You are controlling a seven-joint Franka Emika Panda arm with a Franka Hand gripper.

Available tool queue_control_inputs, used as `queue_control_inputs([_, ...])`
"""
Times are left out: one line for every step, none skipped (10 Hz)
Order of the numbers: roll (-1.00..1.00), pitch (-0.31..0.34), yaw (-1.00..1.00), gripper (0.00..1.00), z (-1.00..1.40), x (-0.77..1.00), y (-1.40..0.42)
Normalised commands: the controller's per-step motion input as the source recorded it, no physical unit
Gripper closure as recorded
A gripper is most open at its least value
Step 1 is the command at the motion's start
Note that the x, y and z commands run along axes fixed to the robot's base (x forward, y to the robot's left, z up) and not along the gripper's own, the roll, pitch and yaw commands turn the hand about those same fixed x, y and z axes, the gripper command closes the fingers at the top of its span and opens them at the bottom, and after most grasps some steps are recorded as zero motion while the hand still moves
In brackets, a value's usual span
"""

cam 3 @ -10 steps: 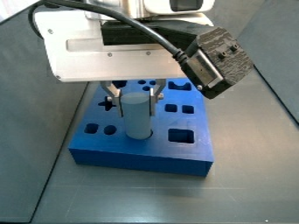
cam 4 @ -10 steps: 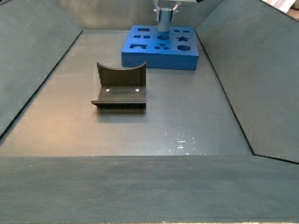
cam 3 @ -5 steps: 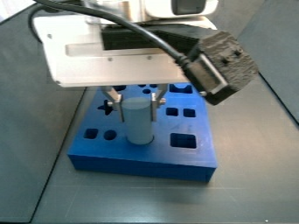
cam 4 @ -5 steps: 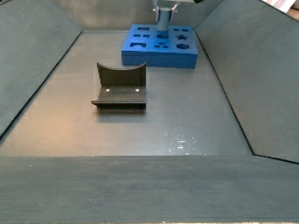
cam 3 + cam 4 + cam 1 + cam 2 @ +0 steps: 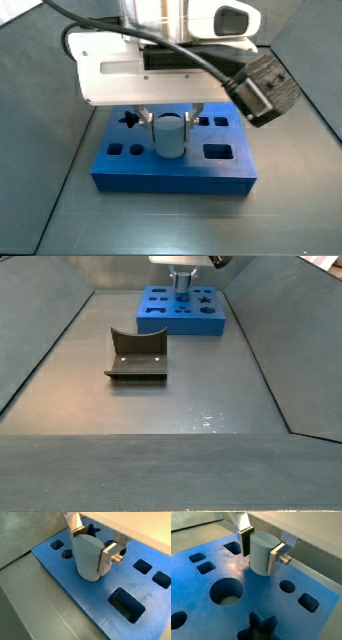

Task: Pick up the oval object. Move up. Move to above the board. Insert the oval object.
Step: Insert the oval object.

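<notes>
Where the wrist views look down, we see the end effector [image 5: 93, 548] directly above the board [image 5: 80, 597], its two silver fingers [image 5: 109, 557] clamped on opposite sides of the peg [image 5: 88, 554]. We see the peg standing upright, its lower end entering a hole in the board's top face, with most of its pale grey-blue body above the surface. In a wrist view the same grip appears from another angle: the end effector [image 5: 261, 548] closed on the peg [image 5: 262, 551], with a large round hole [image 5: 226, 592], a star-shaped hole [image 5: 261, 626] and smaller square and round cut-outs open in the board [image 5: 198, 582] around it.

In a side view we see the peg [image 5: 170, 135] upright between the fingers below the white wrist housing [image 5: 147, 65], near the front middle of the board [image 5: 174, 172]; the end effector [image 5: 168, 122] holds its upper part.

In a side view taken from across the table [image 5: 187, 456], we find the fixture [image 5: 135, 354] nearest, well apart from the board [image 5: 185, 311], which lies at the far end. There the end effector [image 5: 182, 274] hangs just above the board; its fingers grip the peg.
</notes>
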Motion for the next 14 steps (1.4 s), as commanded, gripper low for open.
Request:
queue_control_inputs([0.16,-0.23,0.0,1.0,-0.73,-0.07,-0.06])
queue_control_inputs([0.15,-0.24,0.0,1.0,-0.73,-0.04,-0.08])
queue_control_inputs([0.14,-0.243,0.0,1.0,-0.73,-0.03,-0.09])
queue_control_inputs([0.14,-0.233,0.0,1.0,-0.75,0.0,-0.12])
queue_control_inputs([0.14,-0.233,0.0,1.0,-0.75,0.0,-0.11])
queue_control_inputs([0.13,-0.25,0.05,1.0,-0.68,0.0,-0.14])
queue_control_inputs([0.01,0.0,0.0,1.0,0.0,0.0,0.0])
queue_control_inputs([0.0,0.0,0.0,1.0,-0.07,0.0,0.0])
queue_control_inputs([0.12,-0.246,0.07,1.0,-0.76,-0.25,0.02])
queue_control_inputs([0.15,-0.18,0.07,1.0,-0.84,-0.17,0.0])
queue_control_inputs([0.09,-0.146,0.06,1.0,-0.97,-0.08,0.0])
queue_control_inputs([-0.05,-0.106,0.0,1.0,-0.43,0.0,0.01])
queue_control_inputs([0.0,0.0,0.01,1.0,0.0,0.0,0.0])
queue_control_inputs([0.0,0.0,0.0,1.0,0.0,0.0,0.0])
